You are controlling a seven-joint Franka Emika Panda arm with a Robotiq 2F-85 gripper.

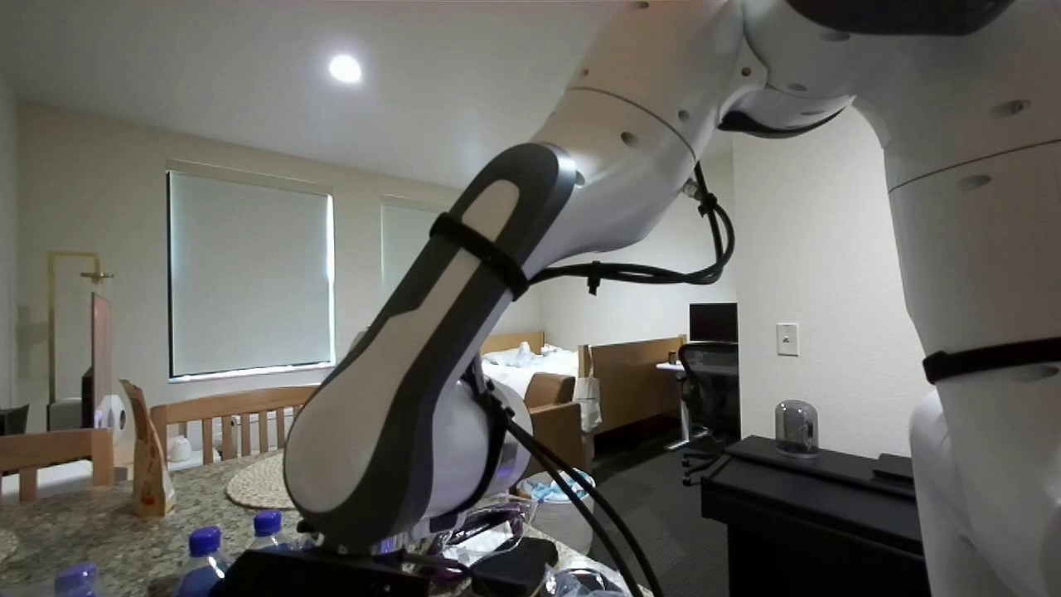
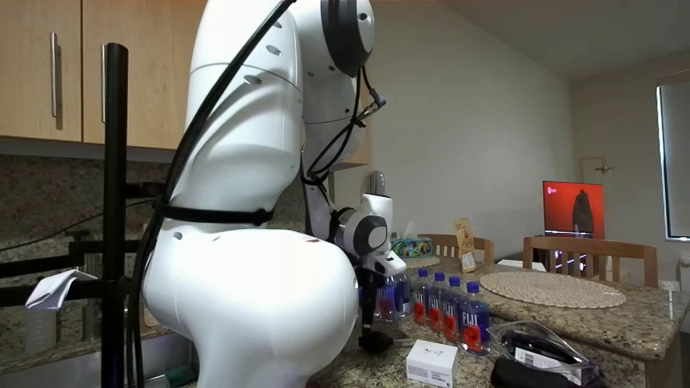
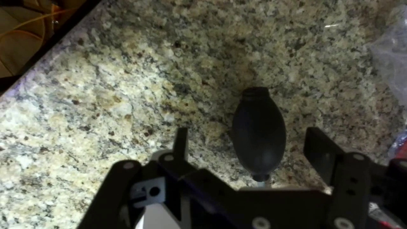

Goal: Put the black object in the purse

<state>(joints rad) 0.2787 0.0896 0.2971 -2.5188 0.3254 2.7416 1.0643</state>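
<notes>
The black object is a rubber bulb with a thin nozzle. It lies on the granite counter in the wrist view (image 3: 259, 133) and shows below the gripper in an exterior view (image 2: 375, 342). My gripper (image 3: 247, 133) is open, with one finger on each side of the bulb and visible gaps to both. In an exterior view the gripper (image 2: 369, 312) points down at the bulb. A clear plastic pouch with dark contents (image 1: 497, 531), possibly the purse, lies at the counter's front in an exterior view (image 2: 544, 345) and behind the arm.
Several water bottles (image 2: 450, 312) stand in a row beside the gripper. A white box (image 2: 431, 362) sits near the bulb. A black case (image 2: 525, 374) lies against the clear pouch. Clear plastic (image 3: 392, 60) shows at the wrist view's right. The counter edge (image 3: 47, 60) runs at upper left.
</notes>
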